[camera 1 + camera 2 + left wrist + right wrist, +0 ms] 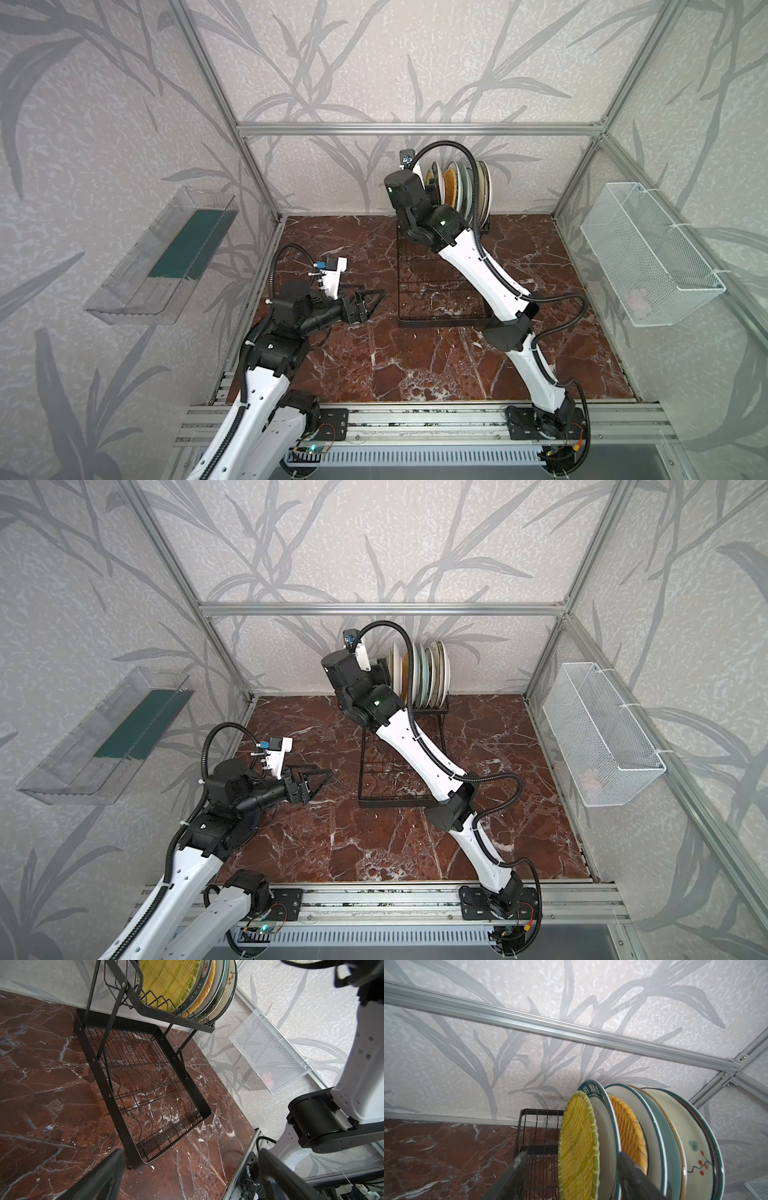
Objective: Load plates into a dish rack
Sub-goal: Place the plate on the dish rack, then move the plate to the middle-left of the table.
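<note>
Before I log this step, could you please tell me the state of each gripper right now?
Left gripper: open, holding nothing.
Right gripper: open, jaws astride the round yellow woven-pattern plate standing in the black wire dish rack.

Plates (435,672) stand upright in the dish rack (390,800)

The only writing I can make out runs in white capitals round the dark teal rim of the white plate (604,1126). It reads something like "HI HA", and the rest is hidden or blurred. My left wrist view shows those letters upside down and unreadable, plus one small dark character I cannot read.
</note>
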Available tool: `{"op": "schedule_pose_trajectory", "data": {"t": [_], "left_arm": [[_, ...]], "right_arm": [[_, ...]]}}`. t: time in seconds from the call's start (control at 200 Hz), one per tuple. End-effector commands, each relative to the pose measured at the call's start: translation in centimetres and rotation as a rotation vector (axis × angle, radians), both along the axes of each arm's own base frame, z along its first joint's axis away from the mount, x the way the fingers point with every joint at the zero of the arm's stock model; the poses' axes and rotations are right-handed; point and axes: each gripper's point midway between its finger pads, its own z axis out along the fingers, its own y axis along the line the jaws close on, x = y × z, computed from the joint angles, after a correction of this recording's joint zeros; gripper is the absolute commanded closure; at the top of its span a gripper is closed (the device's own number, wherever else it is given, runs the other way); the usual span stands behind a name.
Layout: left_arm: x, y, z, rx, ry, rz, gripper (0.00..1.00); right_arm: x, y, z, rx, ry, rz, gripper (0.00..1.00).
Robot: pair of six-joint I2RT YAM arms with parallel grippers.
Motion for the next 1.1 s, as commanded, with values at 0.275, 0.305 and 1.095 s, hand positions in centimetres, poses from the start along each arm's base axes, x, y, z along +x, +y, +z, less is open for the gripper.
{"op": "schedule_pose_trajectory", "data": {"t": [0.275,0.305,1.095], "left_arm": [[1.3,3.7,-3.8,-0.025,0.251,0.301,0.01],[1.3,4.4,-4.2,-0.025,0.279,0.35,0.01],[-7.1,22.4,-17.3,-0.281,0.878,1.592,0.05]], "right_arm": [[-6.5,-0.3,5.6,0.044,0.048,0.286,0.06],[-6.9,-0.3,5.4,0.034,0.063,0.305,0.05],[-20.2,-7.0,-6.5,0.184,0.336,0.726,0.01]]}}
